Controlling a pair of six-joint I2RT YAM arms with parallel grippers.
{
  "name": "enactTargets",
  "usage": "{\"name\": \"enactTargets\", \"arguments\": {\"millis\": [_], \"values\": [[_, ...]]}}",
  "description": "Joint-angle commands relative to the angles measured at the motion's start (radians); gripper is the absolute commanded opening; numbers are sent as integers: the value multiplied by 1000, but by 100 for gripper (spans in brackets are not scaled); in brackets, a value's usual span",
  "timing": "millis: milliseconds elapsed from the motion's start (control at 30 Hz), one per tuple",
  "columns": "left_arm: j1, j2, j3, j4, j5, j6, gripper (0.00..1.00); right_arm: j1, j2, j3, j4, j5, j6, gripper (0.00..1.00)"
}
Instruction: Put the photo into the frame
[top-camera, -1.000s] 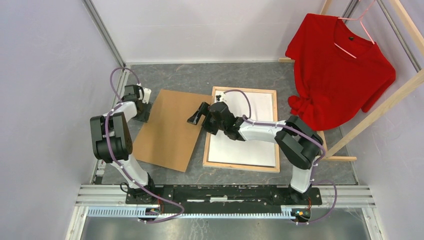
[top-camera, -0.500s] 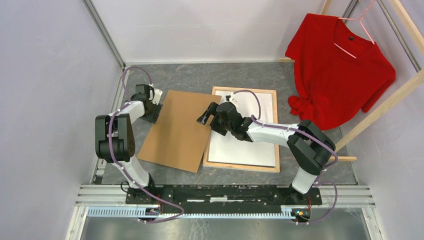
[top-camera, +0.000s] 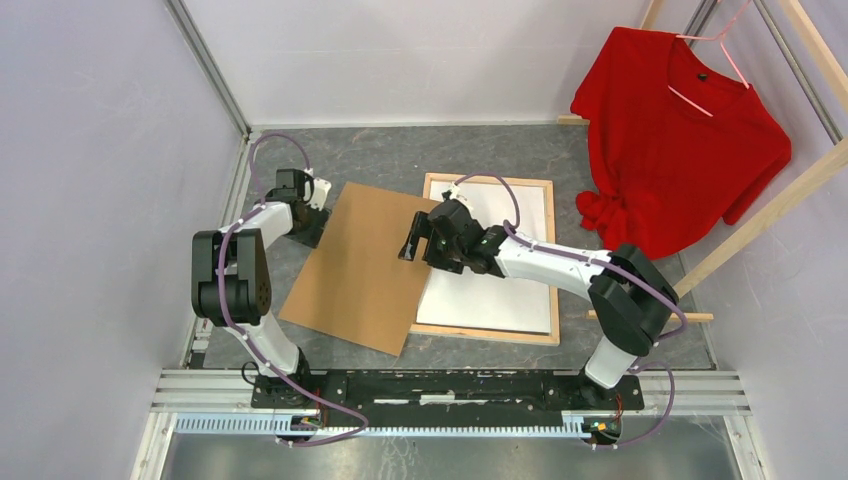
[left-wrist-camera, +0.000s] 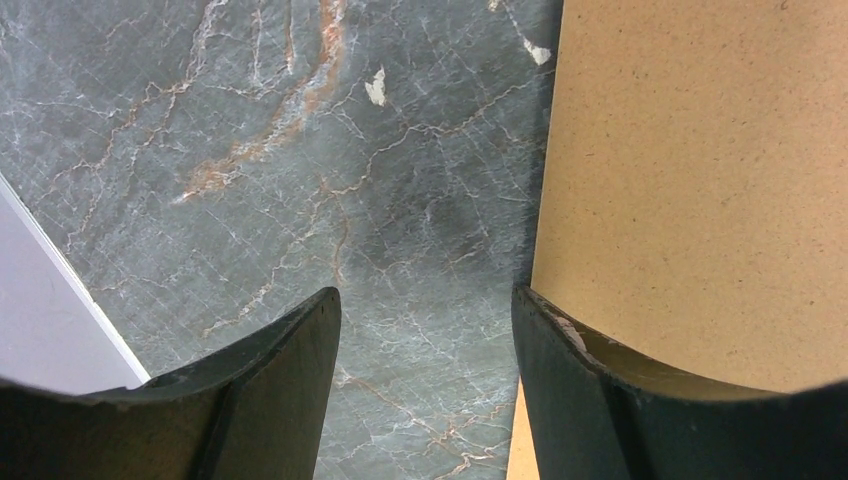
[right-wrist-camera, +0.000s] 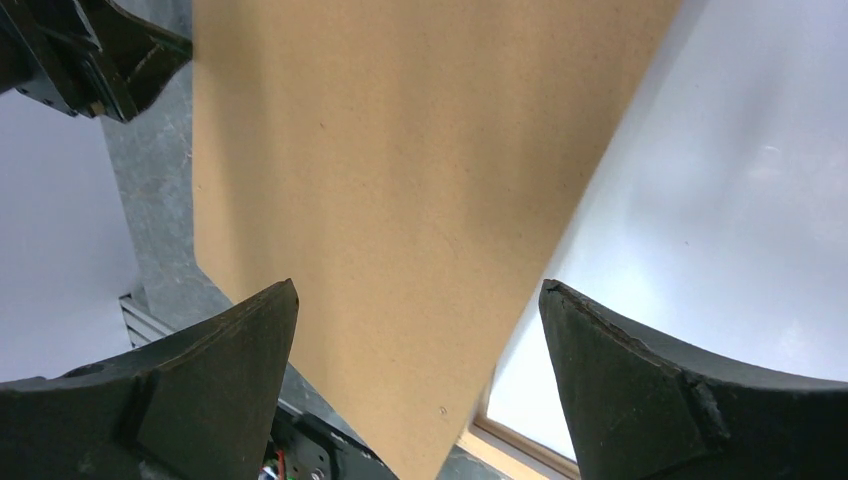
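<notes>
While right gripper (top-camera: 411, 239) hovers, photo (top-camera: 500, 290) lies beside.

Top camera looks down on the whole table (top-camera: 400, 150); wrist cameras sit close; all share the brown board (top-camera: 360, 270).

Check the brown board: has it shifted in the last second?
Yes. The brown board has slid right, toward the frame; its right edge now covers the frame's left rail.

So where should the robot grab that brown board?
Its right edge, coming from the frame side. The hardboard sheet lies flat, but that edge rests on the frame's left rail, so a finger could probably slip underneath.
</notes>
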Motion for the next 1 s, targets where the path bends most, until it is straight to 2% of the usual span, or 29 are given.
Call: {"name": "enactTargets", "arguments": {"millis": [0, 233, 633, 967], "values": [[-19, 53, -64, -114, 100, -56, 72, 6, -73, -9, -62, 2, -50, 98], [-18, 35, -57, -127, 122, -55, 72, -4, -121, -92, -26, -15, -63, 95], [-60, 61, -53, -131, 137, -69, 67, -61, -79, -191, 136, -184, -68, 86], [-69, 66, -59, -130, 131, -64, 63, -69, -66, -237, 202, -201, -42, 80]]}}
